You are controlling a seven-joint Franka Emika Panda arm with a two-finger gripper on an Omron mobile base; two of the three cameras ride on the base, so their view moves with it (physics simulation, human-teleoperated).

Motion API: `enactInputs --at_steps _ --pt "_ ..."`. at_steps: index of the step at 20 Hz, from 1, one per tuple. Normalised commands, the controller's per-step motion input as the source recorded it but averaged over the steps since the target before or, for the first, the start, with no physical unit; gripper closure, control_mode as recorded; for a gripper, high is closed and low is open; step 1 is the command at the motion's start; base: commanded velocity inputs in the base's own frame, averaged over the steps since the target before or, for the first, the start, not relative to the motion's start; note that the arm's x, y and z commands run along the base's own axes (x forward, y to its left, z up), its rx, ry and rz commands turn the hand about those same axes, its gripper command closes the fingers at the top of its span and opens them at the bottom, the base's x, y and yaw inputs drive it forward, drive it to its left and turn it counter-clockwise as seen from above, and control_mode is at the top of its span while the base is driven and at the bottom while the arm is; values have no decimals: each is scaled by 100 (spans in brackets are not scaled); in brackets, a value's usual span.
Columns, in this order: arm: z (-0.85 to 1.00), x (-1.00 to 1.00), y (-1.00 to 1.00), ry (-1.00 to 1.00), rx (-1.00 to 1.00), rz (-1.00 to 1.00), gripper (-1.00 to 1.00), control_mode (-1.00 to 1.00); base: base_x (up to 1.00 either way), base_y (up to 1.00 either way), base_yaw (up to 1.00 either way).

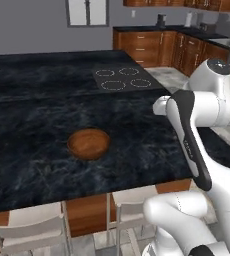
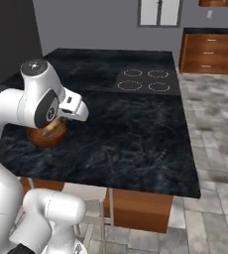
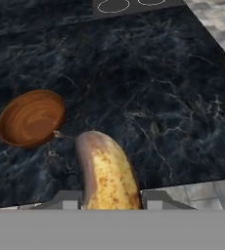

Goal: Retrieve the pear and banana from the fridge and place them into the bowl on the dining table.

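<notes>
Banana (image 3: pixel 107 176) up close: yellow skin with brown speckles, greyish-brown tip, pinched between the closed fingers (image 3: pixel 153 199) of the gripper (image 3: pixel 108 201). It hangs above the black marble dining table (image 3: pixel 148 88), near its front edge. Wooden bowl (image 3: pixel 31 117) sits apart on the tabletop, nothing inside.

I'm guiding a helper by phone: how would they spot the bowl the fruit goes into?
Find the large island with the black white-veined marble top and four cooktop rings at its far end. Nearer the chair side sits the bowl, alone on the bare marble: round, shallow, reddish-brown wood, empty inside.
</notes>
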Motion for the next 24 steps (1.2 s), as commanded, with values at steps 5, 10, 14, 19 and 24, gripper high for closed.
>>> enactInputs --at_steps 5,10,14,19,24 --pt "0 0 0 0 0 0 100 100 16 57 -30" --pt "0 0 0 0 0 0 100 100 10 59 -27" --pt "0 0 0 0 0 0 100 100 0 68 -23" --pt "0 0 0 0 0 0 100 100 0 87 -20" --pt "0 0 0 0 0 0 100 100 0 91 -18"
